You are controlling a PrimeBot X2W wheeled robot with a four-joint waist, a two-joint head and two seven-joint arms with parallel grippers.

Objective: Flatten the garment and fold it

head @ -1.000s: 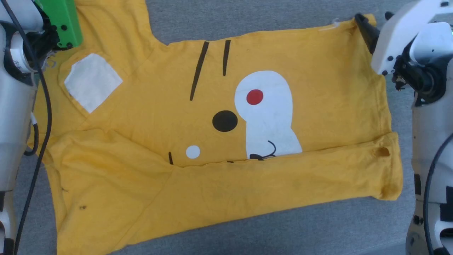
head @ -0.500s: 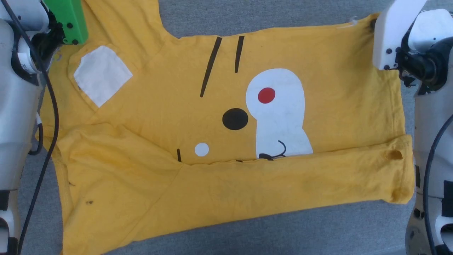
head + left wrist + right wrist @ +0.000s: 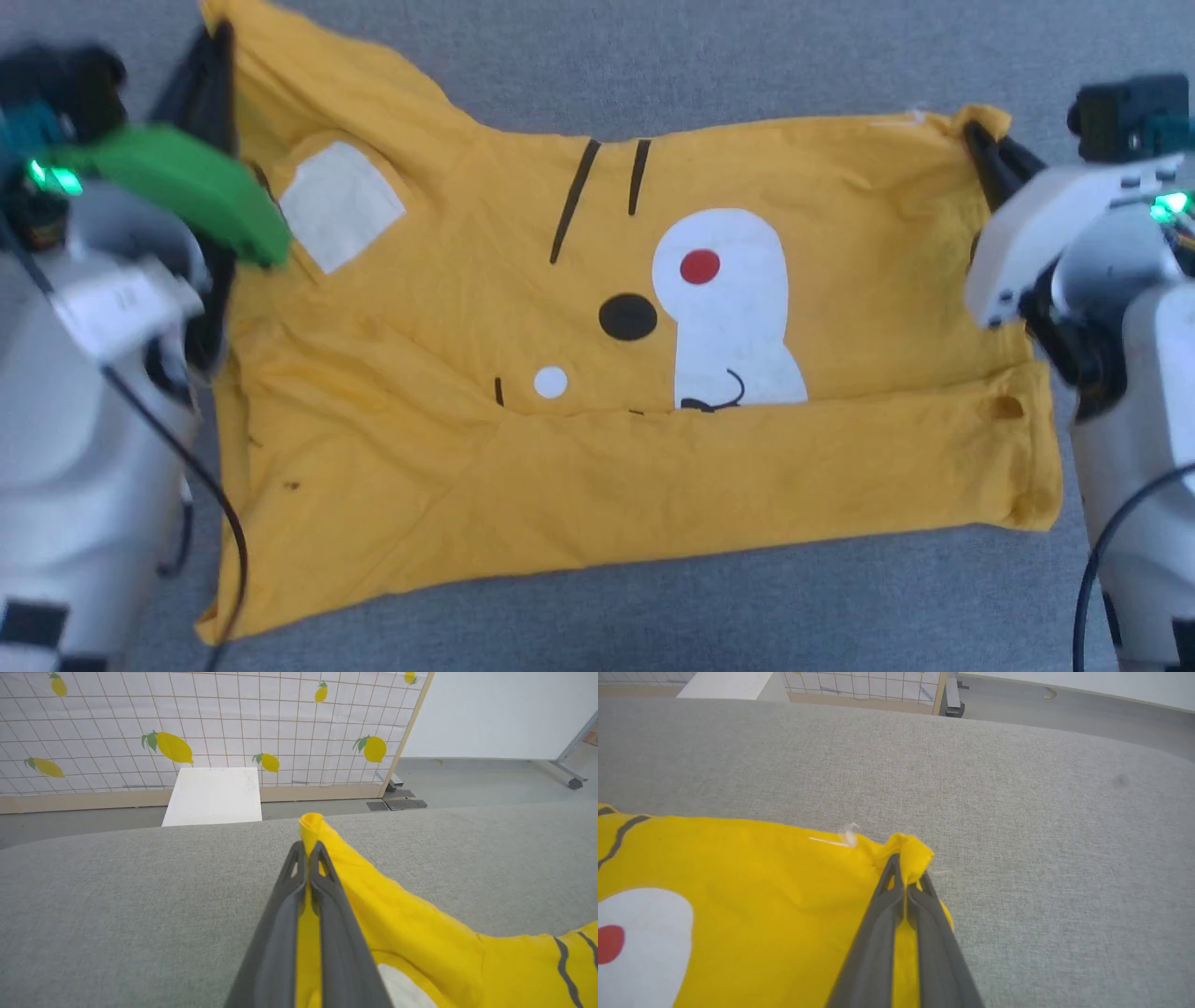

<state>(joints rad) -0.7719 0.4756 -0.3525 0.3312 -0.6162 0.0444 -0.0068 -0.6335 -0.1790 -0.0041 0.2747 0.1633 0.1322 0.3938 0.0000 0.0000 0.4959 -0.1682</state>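
Two corners pinched: left gripper (image 3: 308, 851) and right gripper (image 3: 906, 879) each clamp a far corner of the garment (image 3: 840, 308), spread on the grey surface (image 3: 709, 65), near edge folded over. Advise: raise both together, edge taut, fold forward.

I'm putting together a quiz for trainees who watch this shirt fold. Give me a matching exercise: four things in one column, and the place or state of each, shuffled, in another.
Things:
1. left pincer
2. right pincer
3. red dot
4. black dot

Places or states:
A. inside the big white patch
B. shut on the far right corner of the garment
C. on yellow cloth, just left of the big white patch
D. shut on the far left corner of the garment

Pairs: 1-D; 2-B; 3-A; 4-C
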